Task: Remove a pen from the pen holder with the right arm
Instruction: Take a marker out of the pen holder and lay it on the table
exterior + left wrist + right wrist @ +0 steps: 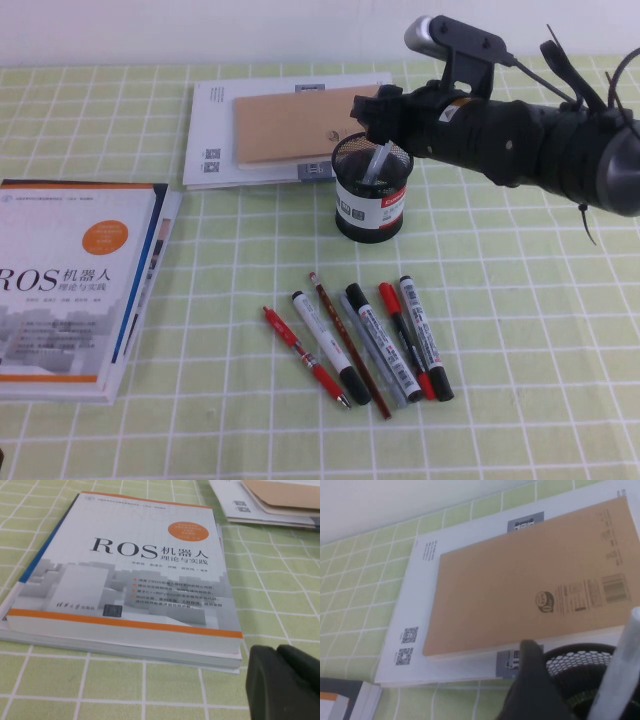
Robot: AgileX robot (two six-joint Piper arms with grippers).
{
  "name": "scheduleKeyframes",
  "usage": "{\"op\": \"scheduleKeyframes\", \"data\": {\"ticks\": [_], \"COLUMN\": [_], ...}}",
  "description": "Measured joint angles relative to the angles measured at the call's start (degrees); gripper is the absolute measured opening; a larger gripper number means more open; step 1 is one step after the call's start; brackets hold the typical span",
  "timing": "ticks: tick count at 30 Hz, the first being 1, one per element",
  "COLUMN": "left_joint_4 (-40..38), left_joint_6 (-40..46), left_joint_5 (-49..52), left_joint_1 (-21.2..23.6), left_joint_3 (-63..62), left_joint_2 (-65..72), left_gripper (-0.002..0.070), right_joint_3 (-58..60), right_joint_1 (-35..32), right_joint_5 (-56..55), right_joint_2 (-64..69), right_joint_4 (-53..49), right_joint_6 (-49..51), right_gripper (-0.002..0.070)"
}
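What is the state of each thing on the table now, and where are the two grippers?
Pen holder: upright, one grey pen inside.
Six pens: lying side by side, outside the holder.
ROS book: closed, flat.
Brown notebook: closed, on a white book.
Right gripper: over the holder.
Left gripper: beside the ROS book's corner.

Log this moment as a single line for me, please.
phase: reach | right gripper: open, above pen holder | pen: in holder, not held | left gripper: beside ROS book
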Motion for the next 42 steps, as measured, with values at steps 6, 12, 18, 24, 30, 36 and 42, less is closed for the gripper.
{"op": "scheduleKeyframes", "data": {"ticks": [6, 12, 18, 24, 30, 36, 42], "left_joint_4": [0.00, 0.00, 0.00, 0.00, 0.00, 0.00, 0.00], "left_joint_6": [0.00, 0.00, 0.00, 0.00, 0.00, 0.00, 0.00], "left_joint_5": [0.00, 0.00, 0.00, 0.00, 0.00, 0.00, 0.00], "left_joint_1": [0.00, 0.00, 0.00, 0.00, 0.00, 0.00, 0.00], "left_joint_3": [0.00, 0.00, 0.00, 0.00, 0.00, 0.00, 0.00], "left_joint_2": [0.00, 0.00, 0.00, 0.00, 0.00, 0.00, 0.00], "left_gripper": [-0.0008, -0.0008, -0.0008, -0.0008, -0.0008, -0.0008, -0.0008], "right_joint_3": [-2.04, -2.26, -2.35, -5.04, -7.27, -7.49, -7.49], "right_joint_1": [-0.26, -1.63, -2.10, -2.23, -2.25, -2.35, -2.35], "right_joint_5": [1.13, 1.73, 1.85, 1.85, 2.77, 3.31, 3.27], "right_joint_2": [2.19, 3.02, 3.11, 4.64, 6.82, 7.25, 7.25], "right_joint_4": [0.00, 0.00, 0.00, 0.00, -0.13, -0.17, -0.26], "right_joint_6": [0.00, 0.00, 0.00, 0.00, 0.00, 0.00, 0.00], "right_gripper": [0.0375, 0.0375, 0.0375, 0.0377, 0.0377, 0.0363, 0.0273]}}
